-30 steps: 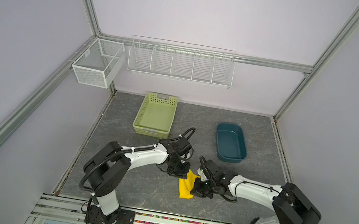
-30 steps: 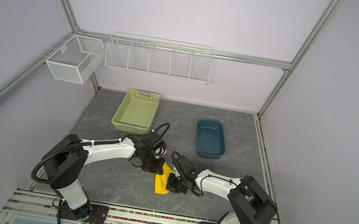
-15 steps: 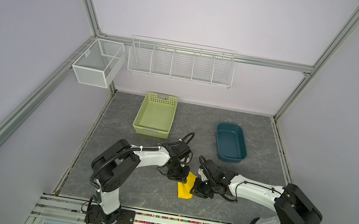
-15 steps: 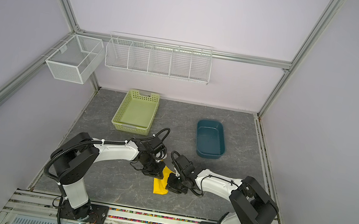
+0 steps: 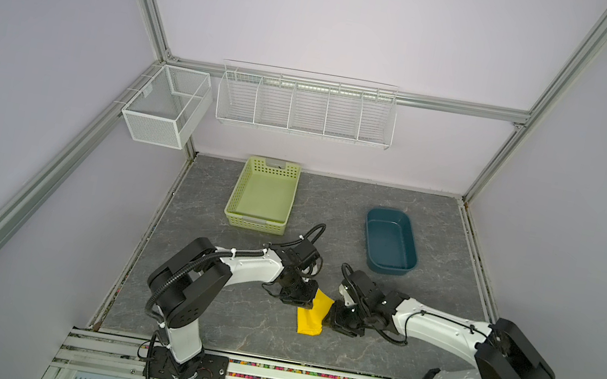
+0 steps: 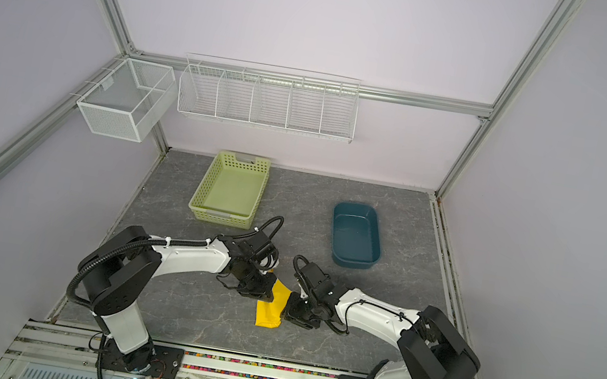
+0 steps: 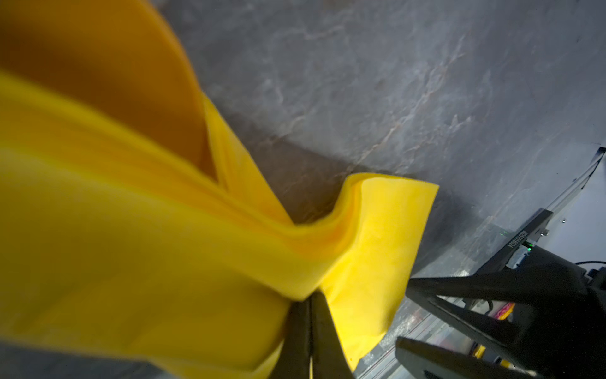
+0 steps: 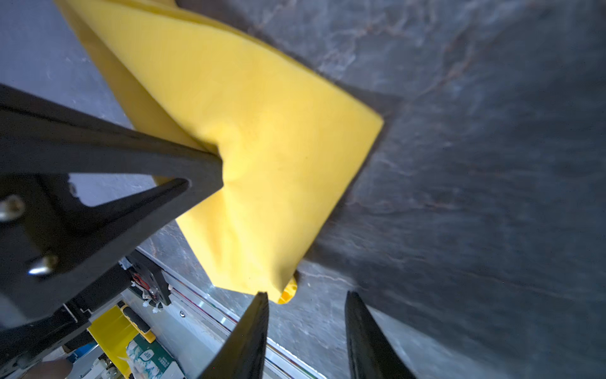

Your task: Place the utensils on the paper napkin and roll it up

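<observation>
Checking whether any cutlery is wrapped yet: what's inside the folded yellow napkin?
Only layered yellow paper shows: the paper napkin is folded over, pinched by the left gripper. No utensil shows at its open edges in either wrist view; anything deeper is covered by the folds.

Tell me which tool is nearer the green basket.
Left. The left tool, shut on the paper napkin, is in front of the green basket; the right tool, open, sits farther right, past the napkin.
</observation>
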`<action>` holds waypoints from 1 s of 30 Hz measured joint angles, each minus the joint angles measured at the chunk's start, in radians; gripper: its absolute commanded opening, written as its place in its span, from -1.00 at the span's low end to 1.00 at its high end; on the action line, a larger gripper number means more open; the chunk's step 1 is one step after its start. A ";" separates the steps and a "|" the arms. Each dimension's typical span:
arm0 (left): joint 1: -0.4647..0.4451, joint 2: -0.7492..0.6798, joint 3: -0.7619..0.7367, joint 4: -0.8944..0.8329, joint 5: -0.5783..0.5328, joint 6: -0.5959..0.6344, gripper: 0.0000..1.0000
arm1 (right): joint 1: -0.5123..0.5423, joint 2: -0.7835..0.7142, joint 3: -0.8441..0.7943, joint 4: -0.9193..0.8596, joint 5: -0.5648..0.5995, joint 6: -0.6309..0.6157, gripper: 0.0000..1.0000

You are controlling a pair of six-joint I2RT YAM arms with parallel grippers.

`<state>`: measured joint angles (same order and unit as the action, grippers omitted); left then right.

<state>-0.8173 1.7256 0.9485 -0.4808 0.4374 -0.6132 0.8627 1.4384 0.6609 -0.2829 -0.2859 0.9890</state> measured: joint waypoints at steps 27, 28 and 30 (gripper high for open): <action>0.156 -0.330 -0.033 -0.143 -0.140 0.001 -0.59 | -0.054 0.107 0.087 0.188 -0.124 -0.019 -0.28; 0.156 -0.330 -0.037 -0.146 -0.139 0.001 -0.59 | -0.054 0.109 0.087 0.188 -0.124 -0.020 -0.29; 0.156 -0.330 -0.038 -0.150 -0.139 0.001 -0.59 | -0.053 0.109 0.091 0.187 -0.126 -0.021 -0.29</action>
<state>-0.6617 1.3952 0.9104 -0.6308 0.2985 -0.6125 0.8097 1.5471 0.7517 -0.0956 -0.4122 0.9680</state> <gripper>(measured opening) 0.206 0.355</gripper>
